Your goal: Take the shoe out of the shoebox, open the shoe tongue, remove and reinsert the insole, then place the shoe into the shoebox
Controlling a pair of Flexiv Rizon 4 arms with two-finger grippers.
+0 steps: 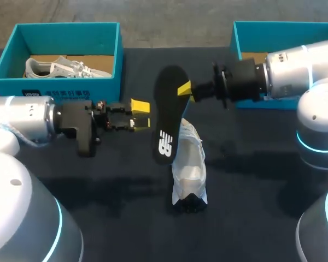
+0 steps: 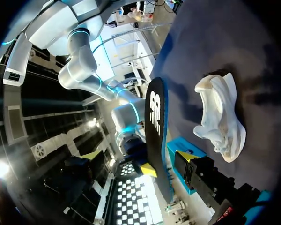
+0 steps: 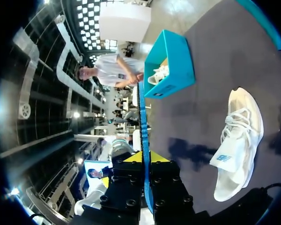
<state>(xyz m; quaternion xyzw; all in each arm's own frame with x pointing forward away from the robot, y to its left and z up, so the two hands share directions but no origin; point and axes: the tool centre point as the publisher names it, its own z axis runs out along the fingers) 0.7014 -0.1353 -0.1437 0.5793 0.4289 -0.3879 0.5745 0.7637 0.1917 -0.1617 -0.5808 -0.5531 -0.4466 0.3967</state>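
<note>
Where dark table (image 1: pixel 251 180) is backed by two teal shoeboxes, two white shoes and one black insole (image 1: pixel 168 109) are counted. Left shoebox (image 1: pixel 60 87): boxed shoe (image 1: pixel 65 68) laid inside. Left gripper (image 1: pixel 141 114): fingers spread, nothing held, tips just beside insole. Insole held aloft over mid-table, pinched at edge by right gripper (image 1: pixel 187 90). Second shoe (image 1: pixel 188 164) laid on table beneath insole, outside both boxes. Right shoebox (image 1: pixel 236 41): contents largely hidden by right arm (image 1: pixel 295 71).
</note>
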